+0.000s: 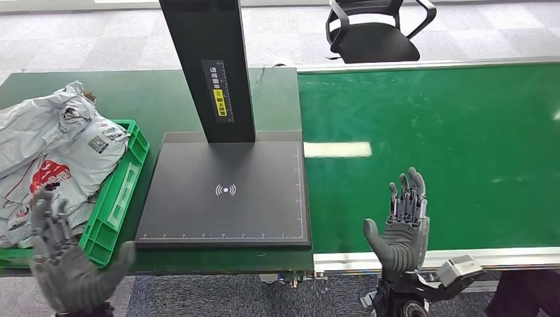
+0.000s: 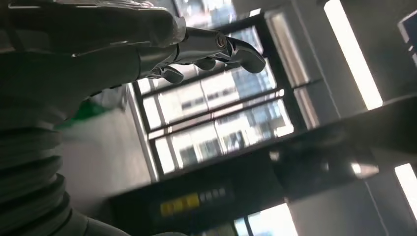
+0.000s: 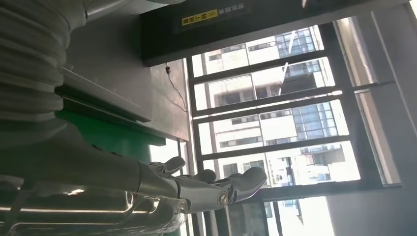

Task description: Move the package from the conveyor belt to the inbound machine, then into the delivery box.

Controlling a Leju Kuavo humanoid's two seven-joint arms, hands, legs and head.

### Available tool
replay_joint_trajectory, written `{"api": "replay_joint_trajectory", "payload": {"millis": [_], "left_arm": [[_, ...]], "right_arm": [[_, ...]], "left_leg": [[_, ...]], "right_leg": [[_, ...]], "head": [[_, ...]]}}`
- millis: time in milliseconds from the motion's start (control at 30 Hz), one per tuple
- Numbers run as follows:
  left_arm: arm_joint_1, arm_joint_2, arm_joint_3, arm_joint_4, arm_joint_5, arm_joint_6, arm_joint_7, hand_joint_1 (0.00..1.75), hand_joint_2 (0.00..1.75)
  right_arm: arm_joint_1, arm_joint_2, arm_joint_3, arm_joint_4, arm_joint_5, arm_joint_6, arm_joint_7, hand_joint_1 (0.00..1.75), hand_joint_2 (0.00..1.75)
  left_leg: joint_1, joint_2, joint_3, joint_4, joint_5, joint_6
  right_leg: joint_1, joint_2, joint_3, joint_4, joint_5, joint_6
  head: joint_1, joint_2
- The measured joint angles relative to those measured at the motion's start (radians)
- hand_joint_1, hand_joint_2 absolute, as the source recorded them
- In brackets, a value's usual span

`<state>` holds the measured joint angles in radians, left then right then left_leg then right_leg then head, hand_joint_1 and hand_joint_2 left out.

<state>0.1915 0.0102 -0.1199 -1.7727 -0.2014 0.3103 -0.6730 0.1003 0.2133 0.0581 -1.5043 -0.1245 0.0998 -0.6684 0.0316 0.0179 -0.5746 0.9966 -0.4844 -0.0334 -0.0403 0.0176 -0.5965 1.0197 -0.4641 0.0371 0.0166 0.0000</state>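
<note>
The green conveyor belt (image 1: pixel 429 145) on the right carries no package in the part I see. The inbound machine (image 1: pixel 224 191) is a black flat plate with a black post, in the middle, and its plate is bare. At the left, the green delivery box (image 1: pixel 115 198) holds several grey packages (image 1: pixel 53 152). My left hand (image 1: pixel 66 261) hovers open at the box's near corner, holding nothing. My right hand (image 1: pixel 401 221) is raised open over the belt's near edge, fingers up. In the wrist views the left hand (image 2: pixel 147 44) and the right hand (image 3: pixel 196 189) are both empty.
A black office chair (image 1: pixel 376 30) stands on the grey carpet behind the belt. The belt's silver rail (image 1: pixel 422 259) runs along the near edge. The dark green table (image 1: pixel 152 99) carries the machine and the box.
</note>
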Motion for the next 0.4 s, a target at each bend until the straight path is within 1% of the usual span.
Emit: {"api": "replay_joint_trajectory", "payload": {"millis": [67, 133, 200, 333, 400], "left_arm": [[-0.014, -0.040, -0.062, 0.071, 0.029, -0.084, 0.000, 0.00, 1.75], [-0.034, -0.076, -0.105, 0.149, 0.059, -0.148, 0.000, 0.00, 1.75], [-0.051, -0.105, -0.132, 0.224, 0.074, -0.185, 0.000, 0.00, 1.75], [-0.067, -0.142, -0.158, 0.337, 0.052, -0.225, 0.001, 0.00, 1.75], [-0.069, -0.151, -0.163, 0.362, 0.037, -0.236, 0.004, 0.00, 1.75]], "right_arm": [[-0.014, 0.000, 0.026, 0.025, 0.069, -0.046, 0.006, 0.00, 1.75], [-0.021, 0.002, 0.060, 0.048, 0.143, -0.095, 0.010, 0.00, 0.87], [-0.019, 0.002, 0.096, 0.068, 0.193, -0.138, 0.007, 0.00, 0.00], [0.018, 0.000, 0.150, 0.090, 0.233, -0.224, -0.017, 0.00, 1.75], [0.036, -0.001, 0.161, 0.093, 0.245, -0.261, -0.023, 0.00, 1.75]], "left_leg": [[0.000, -0.001, 0.001, 0.000, 0.000, 0.000], [0.000, -0.001, 0.002, 0.000, 0.000, 0.000], [0.000, -0.001, 0.002, 0.000, 0.000, 0.000], [0.000, -0.001, 0.002, 0.000, 0.000, 0.000], [0.000, -0.001, 0.002, 0.000, 0.000, 0.000]], "right_leg": [[0.000, 0.000, 0.001, 0.000, 0.000, 0.000], [0.000, 0.000, 0.002, 0.000, 0.000, 0.000], [0.000, 0.000, 0.002, 0.000, 0.000, 0.000], [0.000, -0.001, 0.002, 0.000, 0.000, 0.000], [0.000, -0.001, 0.002, 0.000, -0.001, 0.000]], "head": [[0.000, 0.000], [0.000, 0.000], [0.000, 0.000], [0.000, 0.000], [0.000, 0.000]]}}
